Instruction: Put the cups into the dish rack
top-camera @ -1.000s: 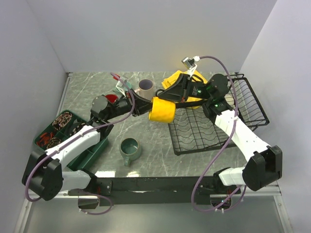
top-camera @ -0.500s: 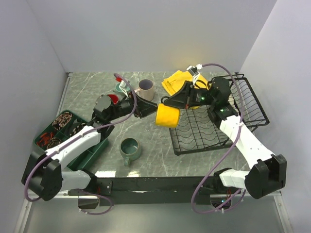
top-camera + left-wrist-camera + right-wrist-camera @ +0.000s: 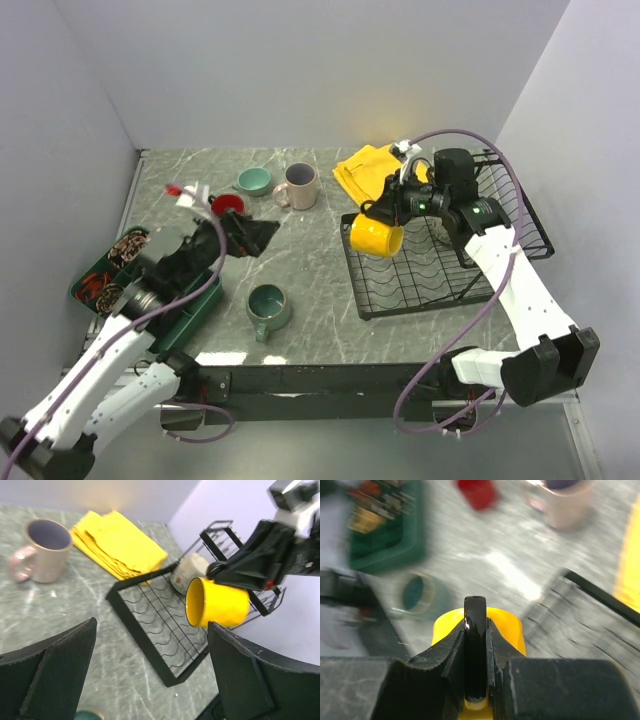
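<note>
Two grippers differed: the right gripper (image 3: 386,213) was clamped on the handled yellow ceramic mug (image 3: 377,236), held over the black wire dish rack (image 3: 400,308); the left gripper (image 3: 260,235) stood wide apart, empty.

R wrist bg blurred, cream mug (image 3: 187,572) cut off by top frame edge, green tray (image 3: 196,308) contents unreadable
</note>
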Action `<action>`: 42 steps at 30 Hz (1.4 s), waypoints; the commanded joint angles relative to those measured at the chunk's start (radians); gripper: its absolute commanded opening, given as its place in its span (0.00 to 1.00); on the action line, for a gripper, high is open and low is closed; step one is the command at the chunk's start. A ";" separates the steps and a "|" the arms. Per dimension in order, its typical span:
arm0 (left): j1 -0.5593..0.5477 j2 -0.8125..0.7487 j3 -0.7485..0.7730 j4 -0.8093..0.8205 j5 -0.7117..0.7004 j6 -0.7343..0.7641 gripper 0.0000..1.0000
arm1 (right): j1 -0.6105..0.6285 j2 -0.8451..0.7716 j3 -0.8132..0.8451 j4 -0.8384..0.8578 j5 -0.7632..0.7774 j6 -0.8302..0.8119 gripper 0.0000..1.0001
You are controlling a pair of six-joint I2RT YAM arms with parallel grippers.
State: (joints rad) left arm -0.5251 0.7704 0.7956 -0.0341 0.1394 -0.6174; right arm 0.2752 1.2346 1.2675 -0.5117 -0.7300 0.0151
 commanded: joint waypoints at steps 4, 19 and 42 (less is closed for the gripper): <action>0.004 -0.224 -0.085 -0.196 -0.124 0.039 0.96 | 0.048 0.045 0.059 -0.217 0.392 -0.322 0.00; 0.004 -0.306 -0.125 -0.213 -0.103 0.024 0.96 | 0.196 0.380 0.157 -0.304 0.874 -0.673 0.00; 0.004 -0.333 -0.139 -0.225 -0.084 0.036 0.96 | 0.194 0.609 0.219 -0.295 1.057 -0.851 0.00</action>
State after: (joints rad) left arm -0.5247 0.4526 0.6655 -0.2687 0.0395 -0.5949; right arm 0.4686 1.8271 1.4349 -0.8383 0.2516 -0.7933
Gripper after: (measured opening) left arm 0.966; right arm 0.227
